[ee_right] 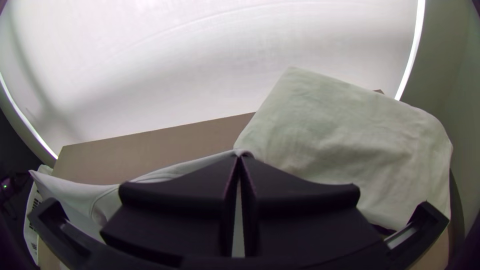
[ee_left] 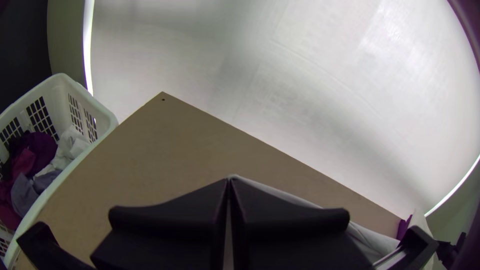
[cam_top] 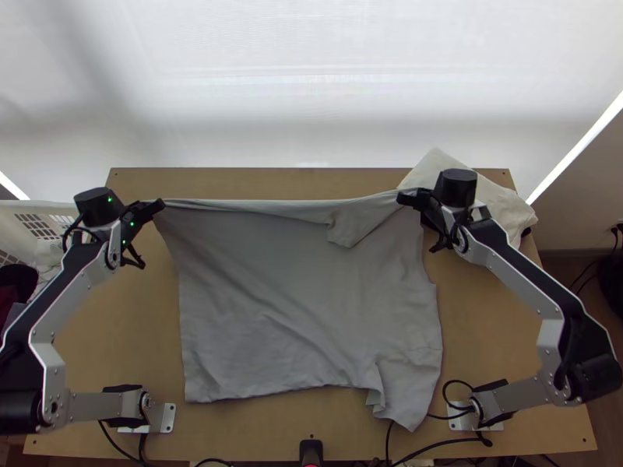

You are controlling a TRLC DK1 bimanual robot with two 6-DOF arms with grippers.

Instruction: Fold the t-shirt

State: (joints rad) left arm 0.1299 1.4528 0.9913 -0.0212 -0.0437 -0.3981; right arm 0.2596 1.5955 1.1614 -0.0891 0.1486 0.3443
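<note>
One grey t-shirt lies mostly spread over the middle of the wooden table. The left gripper and the right gripper each pinch one end of its far edge, which runs nearly straight between them. The top view shows a small flap turned down near the right gripper, and a crumpled near right corner. The left wrist view looks right into a white basket beside the table, with purple, grey and white clothes inside. The right wrist view shows a big pale cloth at the table's far right corner.
</note>
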